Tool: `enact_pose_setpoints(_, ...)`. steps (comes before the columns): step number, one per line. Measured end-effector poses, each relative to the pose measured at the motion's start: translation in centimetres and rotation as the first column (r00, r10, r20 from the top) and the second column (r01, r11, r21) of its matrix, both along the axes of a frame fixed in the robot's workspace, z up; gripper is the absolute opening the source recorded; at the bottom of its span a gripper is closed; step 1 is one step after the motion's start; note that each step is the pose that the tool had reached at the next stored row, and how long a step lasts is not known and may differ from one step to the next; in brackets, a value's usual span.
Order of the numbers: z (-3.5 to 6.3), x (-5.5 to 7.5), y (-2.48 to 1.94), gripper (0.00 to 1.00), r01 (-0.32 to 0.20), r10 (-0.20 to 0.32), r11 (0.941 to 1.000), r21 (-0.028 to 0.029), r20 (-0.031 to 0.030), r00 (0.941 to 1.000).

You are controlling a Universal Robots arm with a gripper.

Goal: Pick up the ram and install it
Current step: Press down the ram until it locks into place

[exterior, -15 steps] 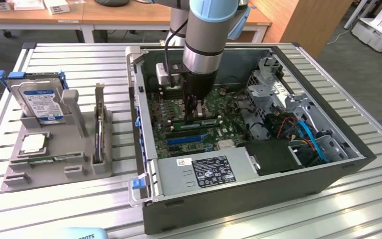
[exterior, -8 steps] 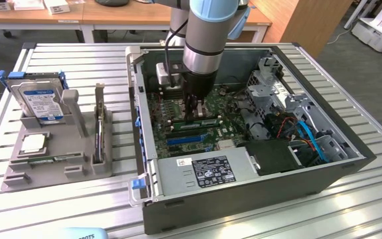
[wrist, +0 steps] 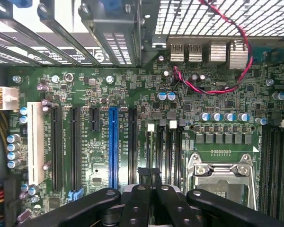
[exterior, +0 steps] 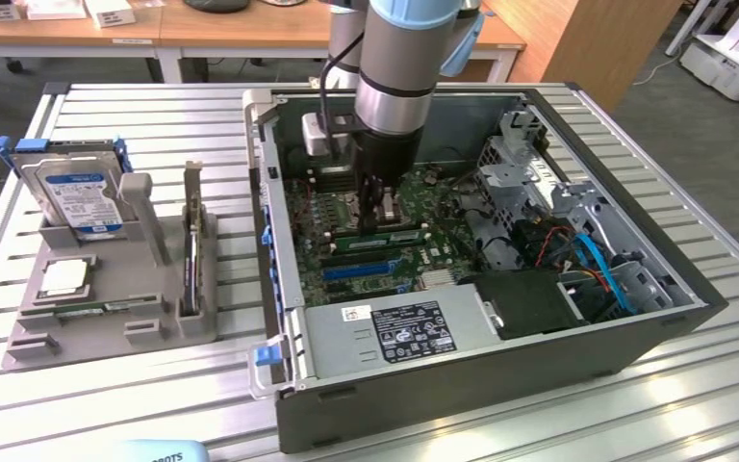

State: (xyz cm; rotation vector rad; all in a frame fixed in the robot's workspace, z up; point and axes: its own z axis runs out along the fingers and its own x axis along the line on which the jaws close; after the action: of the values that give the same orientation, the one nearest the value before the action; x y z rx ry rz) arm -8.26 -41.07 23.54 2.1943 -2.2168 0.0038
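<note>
One open computer case (exterior: pixel 472 318), one robot arm (exterior: pixel 402 58), one gripper (exterior: pixel 379 207), one grey holder tray (exterior: pixel 100 318) at left of the exterior frame carrying one hard drive (exterior: pixel 81 197), one processor chip (exterior: pixel 62 277), one ram (exterior: pixel 97 308), one expansion card (exterior: pixel 191 241)

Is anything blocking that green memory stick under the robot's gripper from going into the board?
Nothing visible does. The ram sits right under the gripper, already down at the motherboard. The red-and-black wire runs well away from the gripper, by the ports.
</note>
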Motion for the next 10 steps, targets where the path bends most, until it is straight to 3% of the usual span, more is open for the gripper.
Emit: enact_pose_setpoints(10, 1.71, 0.0, 0.00, 0.10, 0.000, 0.000, 1.0000, -0.0020, 0.0000, 1.0000)
